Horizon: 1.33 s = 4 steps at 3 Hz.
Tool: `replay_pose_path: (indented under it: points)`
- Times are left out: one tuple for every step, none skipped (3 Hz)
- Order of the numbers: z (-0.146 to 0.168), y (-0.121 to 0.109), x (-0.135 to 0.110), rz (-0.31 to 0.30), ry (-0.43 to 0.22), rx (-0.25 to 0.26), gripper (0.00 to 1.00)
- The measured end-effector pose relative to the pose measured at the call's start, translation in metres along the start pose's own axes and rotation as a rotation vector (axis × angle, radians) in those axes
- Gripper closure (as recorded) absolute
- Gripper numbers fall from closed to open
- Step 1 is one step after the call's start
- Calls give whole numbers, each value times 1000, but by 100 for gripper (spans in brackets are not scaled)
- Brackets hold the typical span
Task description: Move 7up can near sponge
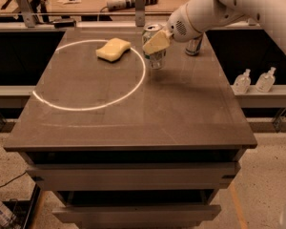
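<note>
The 7up can [154, 56], silvery with green markings and a silver top, is upright at the far middle of the table, just right of the sponge. My gripper [157, 42] is shut on the can; its tan fingers [155, 44] cover the can's upper front, and the white arm reaches in from the upper right. I cannot tell whether the can's base touches the table. The pale yellow sponge [113, 49] lies flat at the far left, about one can-width from the can.
A white ring [88, 108] is marked on the dark table [148, 123]; the can is at the ring's right edge. A second can [194, 46] stands behind the arm at the far right. Two small bottles [253, 80] stand on a ledge to the right.
</note>
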<state>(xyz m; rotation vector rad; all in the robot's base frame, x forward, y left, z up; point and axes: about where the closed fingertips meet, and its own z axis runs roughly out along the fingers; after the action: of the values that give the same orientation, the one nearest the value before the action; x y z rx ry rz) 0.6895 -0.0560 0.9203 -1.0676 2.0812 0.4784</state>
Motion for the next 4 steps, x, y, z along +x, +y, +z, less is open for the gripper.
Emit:
replay_pose_path:
  points:
    - [12, -19, -20, 47, -20, 6, 100]
    - [27, -28, -35, 83, -37, 25, 100]
    - [45, -27, -40, 119, -44, 23, 100]
    - [63, -18, -39, 141, -42, 9, 100]
